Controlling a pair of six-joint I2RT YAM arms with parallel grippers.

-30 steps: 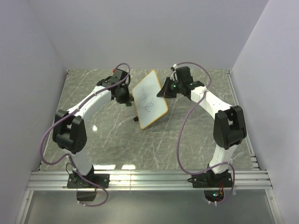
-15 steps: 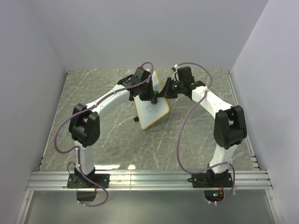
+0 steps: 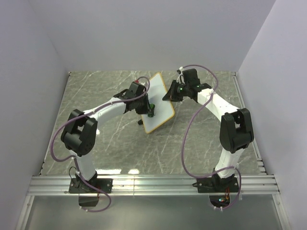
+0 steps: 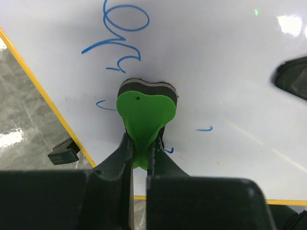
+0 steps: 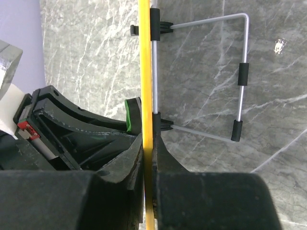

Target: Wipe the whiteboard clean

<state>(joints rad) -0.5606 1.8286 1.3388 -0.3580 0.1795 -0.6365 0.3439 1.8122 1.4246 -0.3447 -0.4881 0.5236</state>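
1 whiteboard (image 3: 161, 109) | 1 eraser (image 4: 144, 109) clamped in left gripper (image 4: 139, 144) | right gripper (image 5: 147, 143) pinching whiteboard

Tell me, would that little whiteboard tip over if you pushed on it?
Probably tippy: the whiteboard stands propped on a thin wire stand and looks light. It seems stiff, since its edge runs straight. The right gripper pinching that edge likely steadies it against the eraser.

- small rectangular whiteboard with thin wooden frame (image 3: 160, 119): white face, blue pen squiggles, orange-yellow rim
- heart-shaped plastic eraser block (image 4: 144, 108): bright green top, black and pale bands beneath
- stone-look table top (image 3: 96, 91): grey-green with white veining
- bent wire stand (image 5: 243, 74): silver, black sleeves
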